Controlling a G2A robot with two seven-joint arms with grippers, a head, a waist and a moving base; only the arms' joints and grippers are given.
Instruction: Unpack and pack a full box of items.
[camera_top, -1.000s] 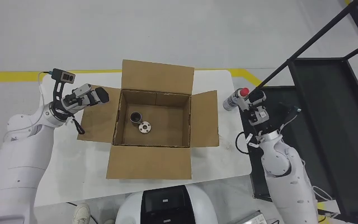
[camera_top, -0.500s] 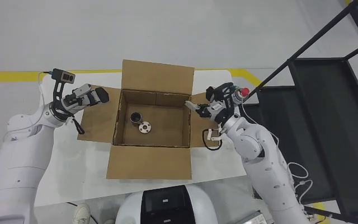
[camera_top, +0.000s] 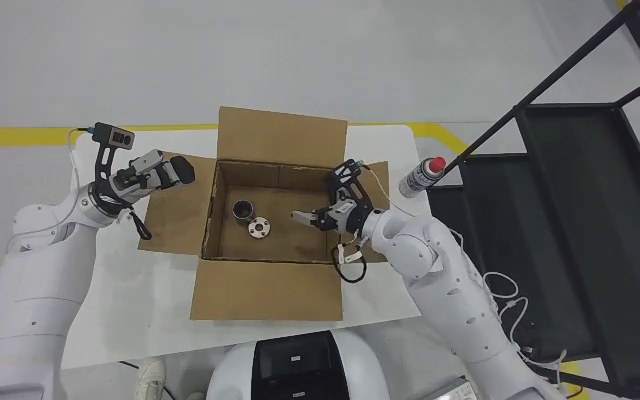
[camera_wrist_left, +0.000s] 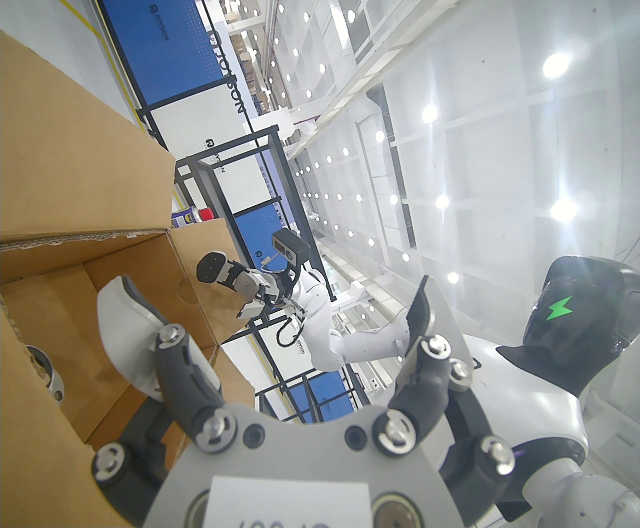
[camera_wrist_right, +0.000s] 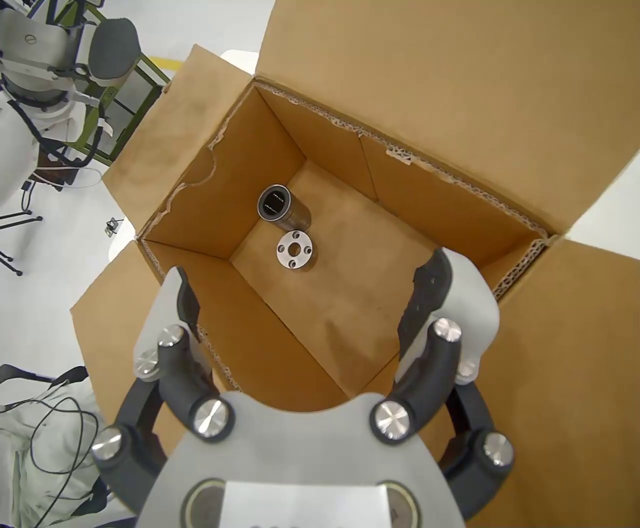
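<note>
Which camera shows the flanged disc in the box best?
Right wrist view: the flanged disc lies unobstructed on the box floor, holes visible. Top view shows it small. Left wrist view shows a metal part half hidden by cardboard; which one, unclear.

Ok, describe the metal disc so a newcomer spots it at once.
Look into the open cardboard box on the white table. Two metal parts lie on its floor; the disc is the flat silver one ringed with holes, beside the taller dark-mouthed cylinder.
</note>
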